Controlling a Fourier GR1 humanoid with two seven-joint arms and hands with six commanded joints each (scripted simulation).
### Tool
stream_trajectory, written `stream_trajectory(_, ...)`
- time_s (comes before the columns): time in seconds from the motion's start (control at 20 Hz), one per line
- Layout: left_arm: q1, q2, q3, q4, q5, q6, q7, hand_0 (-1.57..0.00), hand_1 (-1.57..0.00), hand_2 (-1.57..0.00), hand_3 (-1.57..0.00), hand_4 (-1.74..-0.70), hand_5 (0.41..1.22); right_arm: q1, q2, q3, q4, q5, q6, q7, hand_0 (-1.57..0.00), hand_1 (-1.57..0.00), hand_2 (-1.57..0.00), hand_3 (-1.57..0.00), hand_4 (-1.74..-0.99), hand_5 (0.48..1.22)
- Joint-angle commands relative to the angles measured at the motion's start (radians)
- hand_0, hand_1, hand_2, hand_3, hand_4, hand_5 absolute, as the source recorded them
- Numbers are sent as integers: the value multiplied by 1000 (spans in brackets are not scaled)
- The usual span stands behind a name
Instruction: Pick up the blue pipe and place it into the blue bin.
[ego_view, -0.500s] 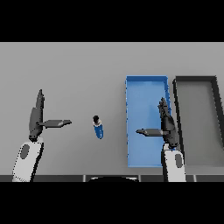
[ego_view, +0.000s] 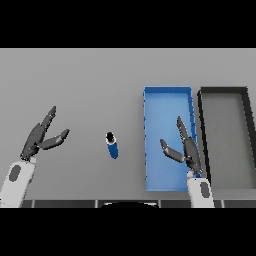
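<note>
The blue pipe, short with a dark cap at its far end, lies on the grey table between my two hands. Right of it stands the blue bin, long and rectangular, with nothing visible inside. My right hand hovers open over the bin's near right part, fingers straight and thumb spread toward the pipe. At the lower left, my left hand is open too, fingers pointing up and away, thumb toward the pipe, about a hand's length from it.
A dark grey bin sits directly right of the blue bin, sides nearly touching. The table's front edge runs just below both forearms.
The right hand has shifted slightly left over the blue bin. The left hand has shifted a little left and turned. The pipe lies where it was.
</note>
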Motion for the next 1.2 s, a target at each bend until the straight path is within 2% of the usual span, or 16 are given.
stream_trajectory(0.0,-5,6,-7,2,-1,-18,1,1,1,1,1,-1077,588,-3,-8,2,-10,12,-6,23,1,1,1,1,-1223,620)
stream_trajectory(0.25,1,26,-22,-19,14,-76,-21,1,1,1,1,-1086,605,8,-15,15,-19,53,-23,48,1,1,1,1,-1185,597)
stream_trajectory(0.3,23,40,-31,-39,19,-109,-53,1,1,1,1,-1090,596,19,-22,11,-17,49,-20,28,1,1,1,1,-1186,598)
stream_trajectory(0.35,41,45,-48,-64,21,-131,-54,1,1,1,1,-1096,583,16,-22,18,-21,55,-17,23,1,1,1,1,-1187,600)
stream_trajectory(0.45,50,51,-81,-101,21,-175,-54,1,1,1,1,-1102,554,6,-27,20,-22,50,-6,10,1,1,1,1,-1198,607)
stream_trajectory(0.55,63,43,-122,-141,14,-195,-25,1,1,1,1,-1124,514,2,-31,15,-19,47,-5,18,1,1,1,1,-1205,611)
stream_trajectory(0.65,59,9,-176,-171,-7,-207,2,1,1,1,1,-1158,497,1,-19,27,-21,63,-14,28,1,1,1,1,-1208,612)
stream_trajectory(0.85,56,-43,-233,-181,-82,-180,0,1,1,1,1,-1181,469,25,-19,30,-47,56,-9,29,1,1,1,1,-1221,618)
stream_trajectory(1.05,27,-113,-269,-124,-133,-161,-8,1,1,1,1,-1193,465,31,0,40,-50,67,-22,34,1,1,1,1,-1230,622)
stream_trajectory(1.15,10,-171,-293,-82,-143,-156,15,1,1,1,1,-1206,468,38,-4,41,-64,70,-23,39,1,1,1,1,-1229,622)
